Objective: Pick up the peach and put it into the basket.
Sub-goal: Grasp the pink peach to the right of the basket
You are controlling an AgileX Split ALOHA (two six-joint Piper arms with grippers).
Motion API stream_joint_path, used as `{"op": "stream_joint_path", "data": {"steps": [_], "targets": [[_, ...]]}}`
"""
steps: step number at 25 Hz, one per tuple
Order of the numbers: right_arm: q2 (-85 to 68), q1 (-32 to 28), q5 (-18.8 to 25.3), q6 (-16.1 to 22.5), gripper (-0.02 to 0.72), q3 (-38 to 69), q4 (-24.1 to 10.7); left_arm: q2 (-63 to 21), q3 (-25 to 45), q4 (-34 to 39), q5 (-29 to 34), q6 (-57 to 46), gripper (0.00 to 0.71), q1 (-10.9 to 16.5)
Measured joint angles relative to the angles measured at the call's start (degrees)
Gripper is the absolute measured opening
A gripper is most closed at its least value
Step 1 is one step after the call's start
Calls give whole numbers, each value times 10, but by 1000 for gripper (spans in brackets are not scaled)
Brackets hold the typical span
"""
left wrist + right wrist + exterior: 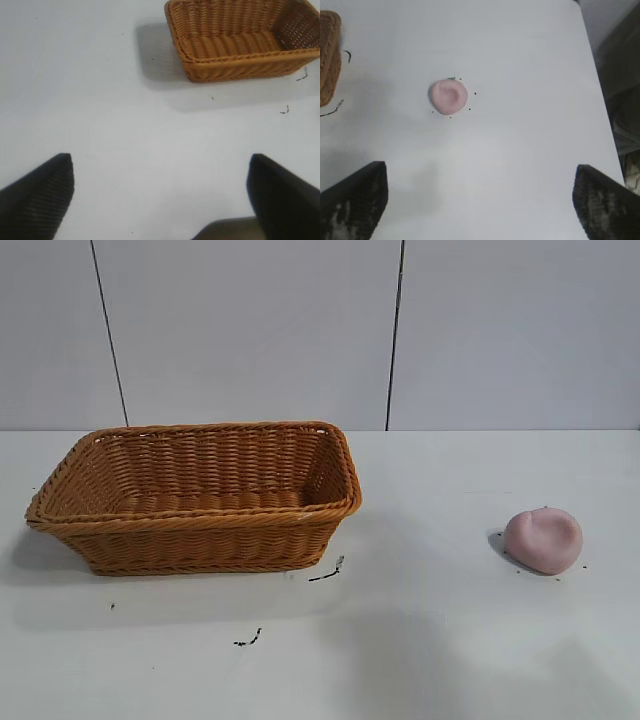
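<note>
left gripper is sitting spread wide over bare white table, gripping nothing | orange-brown rectangular woven wicker basket is standing at left, seemingly empty | small pale pink flattened-round peach is lying well right of it on the table | right gripper is hanging spread wide, empty, peach ahead between its fingers' lines, nearer this arm.

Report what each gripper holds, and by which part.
Nothing is held. Left gripper and right gripper are both open and empty; the peach lies on the table.
</note>
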Motion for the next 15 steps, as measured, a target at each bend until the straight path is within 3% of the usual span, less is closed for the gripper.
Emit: {"op": "stream_joint_path", "data": {"steps": [8, 15], "targets": [[192, 50, 5, -16, 690, -119, -5, 0, 0, 0, 0, 0, 692, 0], [284, 67, -35, 4, 690, -144, -16, 0, 0, 0, 0, 0, 692, 0]]}}
